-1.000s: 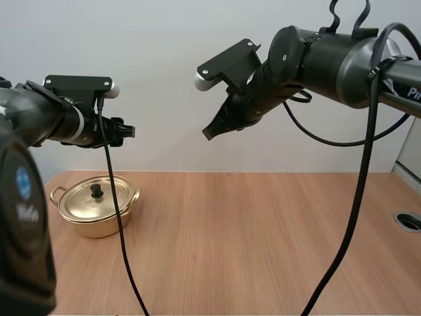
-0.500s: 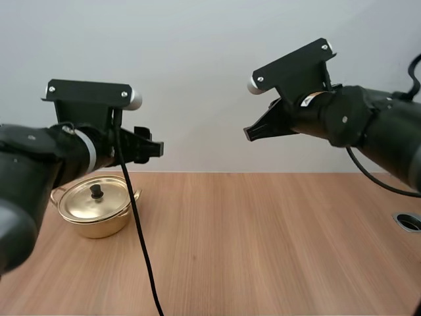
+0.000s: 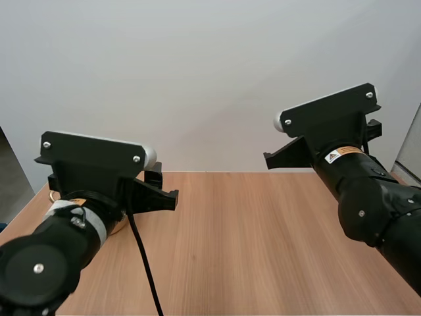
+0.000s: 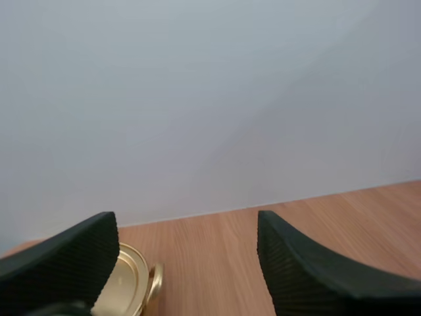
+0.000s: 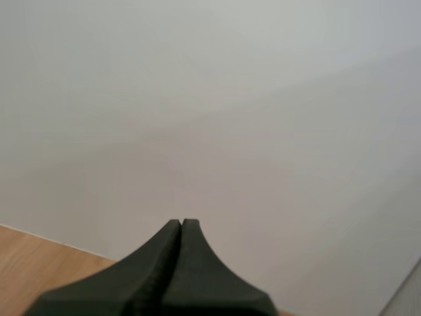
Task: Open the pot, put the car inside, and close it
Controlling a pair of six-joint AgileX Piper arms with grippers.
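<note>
Left gripper (image 4: 185,227): jaws wide apart, ribbed inner faces turned to each other, nothing between them. It hangs above the wooden table (image 3: 250,237) at the left side, pointing toward the far wall.

Pot (image 4: 128,284): gold, stands on the table just beside the left gripper's finger. A strip of its rim and one side handle show past that finger; the rest is hidden behind it.

Right gripper (image 5: 181,227): fingers pressed together as one dark wedge, holding nothing. It is raised over the table's right side, well apart from the pot
</note>
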